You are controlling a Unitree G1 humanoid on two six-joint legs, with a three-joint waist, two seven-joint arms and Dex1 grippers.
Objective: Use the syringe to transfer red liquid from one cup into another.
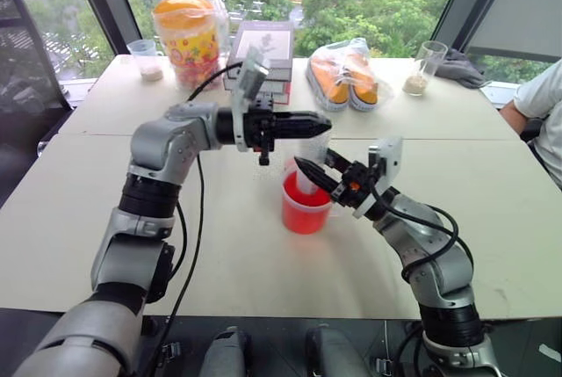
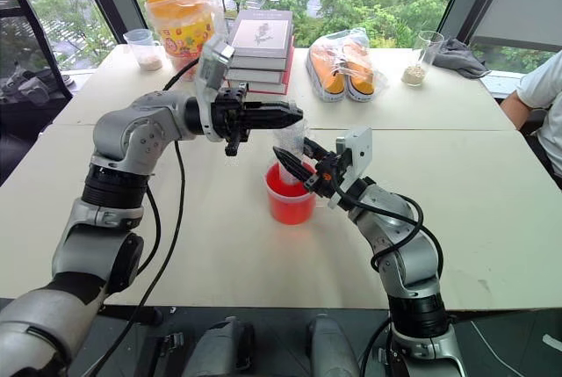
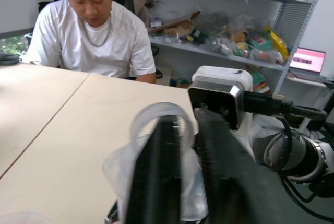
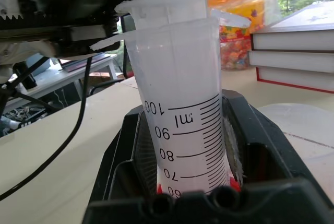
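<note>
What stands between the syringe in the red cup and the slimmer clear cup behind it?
Nothing visible blocks it. The syringe stands in the red cup, and the slimmer cup sits right behind, though the left end effector reaches across just above.

Clear glossy plastic syringe (image 4: pixel 182 109); translucent red plastic cup (image 1: pixel 305 210); matt pale table (image 1: pixel 263 271)

Clear syringe (image 4: pixel 182 104) upright, tip in red cup (image 1: pixel 305 206), mid-table.

Clear syringe (image 4: pixel 182 104) with black scale marks and numerals; bright red cup (image 1: pixel 305 208); pale beige counter (image 1: pixel 439 219); black tool fingers (image 1: pixel 309 170); orange shoes (image 1: pixel 344 76) in clear wrap; person's white shirt (image 3: pixel 86 41); red-edged book (image 1: pixel 263 47).
</note>
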